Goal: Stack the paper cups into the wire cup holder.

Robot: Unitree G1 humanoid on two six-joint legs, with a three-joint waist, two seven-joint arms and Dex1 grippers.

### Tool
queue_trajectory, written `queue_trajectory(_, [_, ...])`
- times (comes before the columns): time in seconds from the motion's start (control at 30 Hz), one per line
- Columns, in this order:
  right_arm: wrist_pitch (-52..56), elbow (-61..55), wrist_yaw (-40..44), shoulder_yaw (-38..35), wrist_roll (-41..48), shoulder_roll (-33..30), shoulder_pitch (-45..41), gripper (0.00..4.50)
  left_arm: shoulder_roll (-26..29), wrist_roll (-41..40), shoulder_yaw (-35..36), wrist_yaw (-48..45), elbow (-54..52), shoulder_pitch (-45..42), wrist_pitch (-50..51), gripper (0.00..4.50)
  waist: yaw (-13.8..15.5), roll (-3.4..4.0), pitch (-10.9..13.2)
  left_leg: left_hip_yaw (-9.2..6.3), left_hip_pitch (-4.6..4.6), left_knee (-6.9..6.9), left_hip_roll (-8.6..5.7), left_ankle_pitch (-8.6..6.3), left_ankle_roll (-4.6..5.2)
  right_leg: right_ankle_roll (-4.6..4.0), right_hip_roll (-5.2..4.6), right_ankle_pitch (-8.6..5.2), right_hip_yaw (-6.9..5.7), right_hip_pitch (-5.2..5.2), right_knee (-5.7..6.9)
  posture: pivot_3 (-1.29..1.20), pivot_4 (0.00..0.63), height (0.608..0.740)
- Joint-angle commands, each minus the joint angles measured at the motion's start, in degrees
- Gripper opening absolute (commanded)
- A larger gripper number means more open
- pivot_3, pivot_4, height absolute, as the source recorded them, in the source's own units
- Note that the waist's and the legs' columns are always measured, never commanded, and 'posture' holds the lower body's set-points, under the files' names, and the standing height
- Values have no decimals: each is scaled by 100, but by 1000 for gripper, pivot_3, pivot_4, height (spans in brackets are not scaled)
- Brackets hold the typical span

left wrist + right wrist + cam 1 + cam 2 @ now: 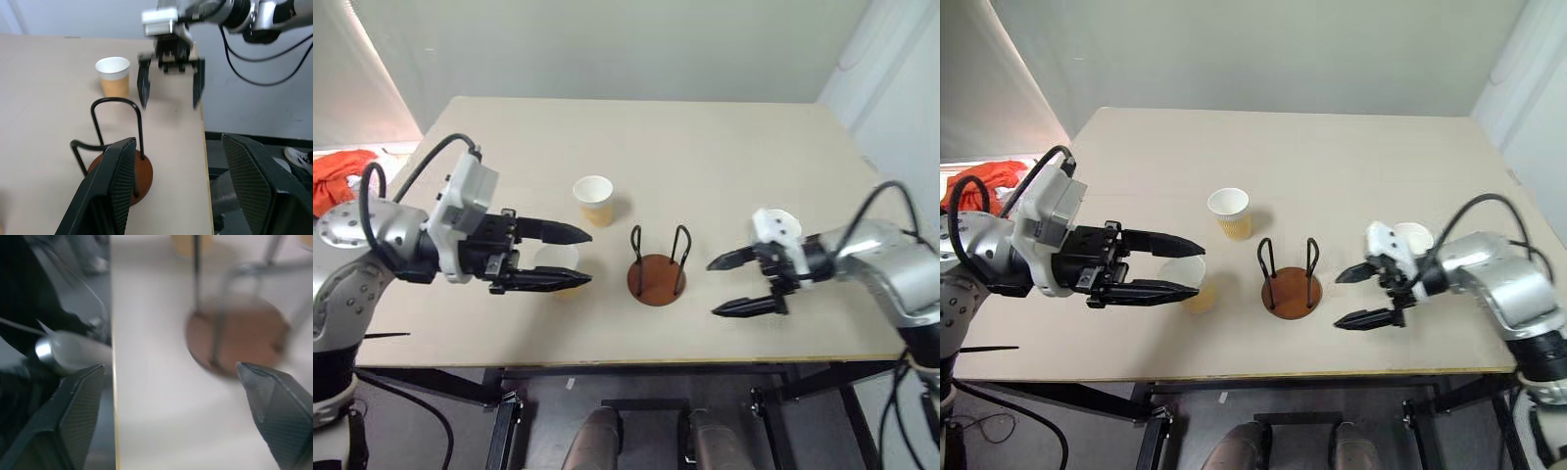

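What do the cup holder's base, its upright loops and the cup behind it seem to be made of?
Wire cup holder: base probably wood or plastic, matte reddish-brown disc; loops thin black wire, likely coated metal. Paper cup: apparently paper, white rolled rim, matte tan wall.

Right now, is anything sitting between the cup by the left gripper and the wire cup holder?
Nothing visible. The paper cup stands at the left gripper, and only bare table lies between it and the wire cup holder.
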Motion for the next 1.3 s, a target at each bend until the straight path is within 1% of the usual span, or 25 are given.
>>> queue_trajectory(0.03, [-371, 115, 31, -607, -267, -602, -489, 4474, -114, 50, 20, 146, 105, -451, -174, 3051, -10, 0, 0, 0, 1, 0, 0, 1, 0, 2, 0, -1, 1, 0, 1, 0, 150, 740])
queue_trajectory(0.13, [-780, 540, -22, -411, -751, -834, -632, 4474, -347, 70, -93, 373, 159, -845, -191, 3051, -14, -5, -3, -1, 11, -1, 3, 5, 2, 4, 2, -2, 1, 6, 5, 0, 150, 740])
queue_trajectory(0.2, [-1214, 1029, -186, -109, -1291, -782, -743, 4474, -445, 323, -279, 452, 224, -1052, -317, 3051, -14, -14, -8, -5, 17, -1, 7, 10, 13, 10, 4, -5, -2, 18, 2, 0, 150, 740])
queue_trajectory(0.27, [-1505, 1471, -222, 79, -1596, -619, -894, 4474, -410, 574, -449, 385, 262, -1141, -462, 3051, -26, -11, -7, -4, 20, 6, 6, 9, 21, 18, 3, 0, 0, 22, -1, 0, 150, 740])
queue_trajectory(0.37, [-1852, 2134, -222, 310, -1937, -305, -1075, 4474, -272, 1110, -731, 317, 280, -1142, -798, 3051, -38, -1, 0, 0, 15, 9, 6, 12, 31, 52, 1, 20, 6, 19, -12, 0, 150, 740])
queue_trajectory(0.43, [-2183, 2635, -336, 483, -2284, -121, -1221, 4474, -216, 1384, -845, 311, 288, -1102, -950, 3051, -36, 2, 1, 1, 12, 7, 7, 13, 33, 57, 2, 22, 6, 14, -13, 0, 150, 740])
queue_trajectory(0.57, [-2537, 3220, -323, 606, -2577, 218, -1497, 4474, -98, 1614, -872, 294, 239, -998, -1017, 3051, -37, 3, 2, 1, 9, 6, 9, 10, 38, 57, -1, 23, 4, 10, -13, 0, 150, 740])
queue_trajectory(0.67, [-2815, 3620, -309, 712, -2809, 393, -1615, 4474, 19, 1602, -781, 221, 83, -865, -990, 3051, -37, 4, 2, 1, 9, 3, 9, 6, 39, 57, -1, 23, 3, 9, -13, 0, 150, 740])
queue_trajectory(0.77, [-3044, 3914, -324, 776, -3020, 507, -1710, 3908, 103, 1533, -672, 187, -70, -743, -962, 3051, -31, 4, 3, 1, 8, 4, 9, -1, 37, 52, -3, 26, 1, 8, -13, 0, 150, 740])
queue_trajectory(0.8, [-3069, 3971, -305, 756, -3034, 554, -1736, 3652, 116, 1524, -651, 200, -102, -715, -954, 3051, -23, 4, 3, 0, 7, 4, 8, -4, 38, 52, -4, 26, 1, 8, -12, 0, 150, 740])
queue_trajectory(0.83, [-3107, 4028, -274, 757, -3058, 598, -1757, 3208, 128, 1510, -628, 216, -153, -675, -939, 3051, -23, 4, 3, 0, 7, 4, 8, -5, 38, 51, -5, 26, 1, 8, -12, 0, 150, 740])
queue_trajectory(0.9, [-3167, 4089, -213, 750, -3096, 658, -1777, 2606, 143, 1487, -584, 244, -225, -617, -904, 3051, -29, 5, 3, 0, 7, 5, 8, -10, 34, 51, -5, 26, 0, 7, -12, 0, 150, 740])
queue_trajectory(0.93, [-3185, 4106, -183, 740, -3106, 685, -1788, 2144, 156, 1490, -564, 250, -239, -593, -898, 3051, -28, 5, 3, 1, 7, 5, 8, -11, 33, 50, -5, 26, 0, 7, -12, 0, 150, 740])
queue_trajectory(1.03, [-3230, 4136, -95, 704, -3126, 722, -1830, 1131, 190, 1507, -510, 264, -241, -544, -900, 3051, -28, 5, 3, 0, 8, 4, 9, -14, 30, 48, -5, 25, -1, 7, -10, 0, 150, 740])
queue_trajectory(1.13, [-3212, 3908, 273, 553, -2906, 613, -1912, 134, 253, 1525, -442, 258, -190, -497, -904, 3051, -32, 5, 3, 0, 8, 4, 9, -14, 30, 47, -5, 25, 0, 6, -10, 0, 150, 740])
queue_trajectory(1.17, [-3160, 3769, 466, 466, -2756, 563, -1949, 41, 296, 1537, -406, 238, -163, -457, -909, 3051, -33, 6, 3, 1, 8, 4, 9, -14, 29, 47, -5, 25, 0, 6, -9, 0, 150, 740])
queue_trajectory(1.3, [-2866, 3032, 1174, 61, -2033, 389, -2347, 41, 645, 1573, -58, -12, -61, 8, -1007, 3051, -42, 15, 9, 3, 1, 0, 9, -16, 27, 39, -4, 20, 1, -4, -8, 0, 150, 740])
